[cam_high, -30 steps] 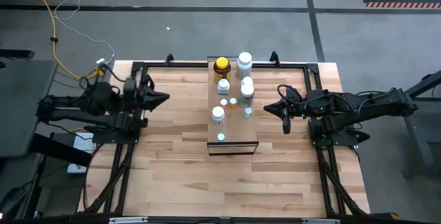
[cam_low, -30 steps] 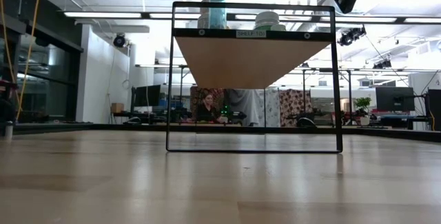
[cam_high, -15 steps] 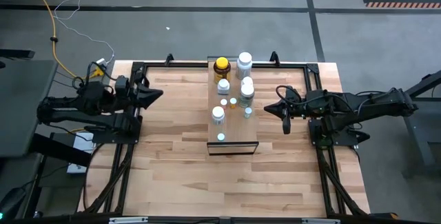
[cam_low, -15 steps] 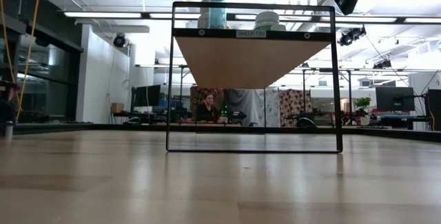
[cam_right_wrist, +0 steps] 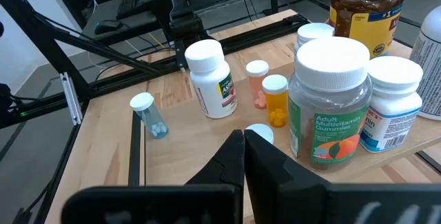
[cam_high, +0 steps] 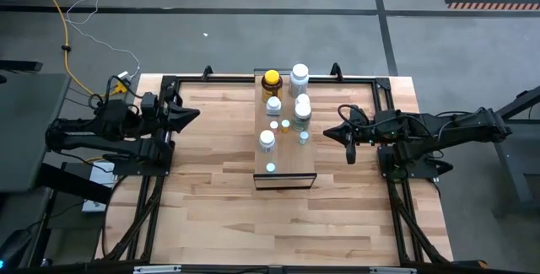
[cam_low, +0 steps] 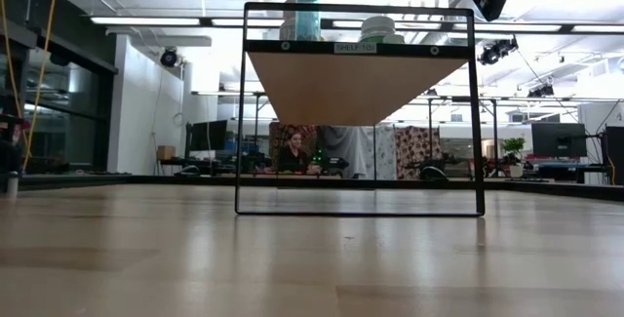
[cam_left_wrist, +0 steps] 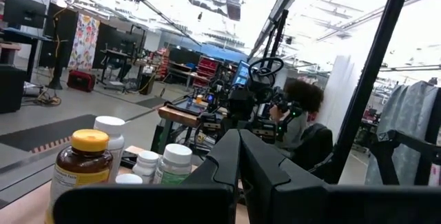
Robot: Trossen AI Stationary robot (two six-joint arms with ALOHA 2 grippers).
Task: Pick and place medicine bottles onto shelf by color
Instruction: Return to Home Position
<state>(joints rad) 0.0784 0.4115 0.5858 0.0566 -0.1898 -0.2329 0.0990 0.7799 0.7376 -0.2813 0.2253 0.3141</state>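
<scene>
The shelf [cam_high: 287, 160] is a long light-wood board on a black frame at the table's middle. Several medicine bottles stand upright on it: an amber one with a yellow cap [cam_high: 271, 82], white ones [cam_high: 299, 75] [cam_high: 267, 141], and small orange ones [cam_high: 285, 126]. My left gripper [cam_high: 197, 113] is shut and empty, left of the shelf's far half, well apart from it. My right gripper [cam_high: 330, 130] is shut and empty just right of the shelf. In the right wrist view its fingers [cam_right_wrist: 244, 138] point at a clear-walled gummies bottle [cam_right_wrist: 329, 107] and a white bottle [cam_right_wrist: 213, 78].
A black rail frame [cam_high: 228, 78] runs along the table's far edge and sides. The shelf's thin black legs [cam_low: 240, 112] stand on the tabletop, with open space under the board. A person [cam_low: 292, 151] sits far off in the room behind.
My left gripper has drawn back a little toward the table's left edge, staying shut. The bottles and my right arm have kept still.
</scene>
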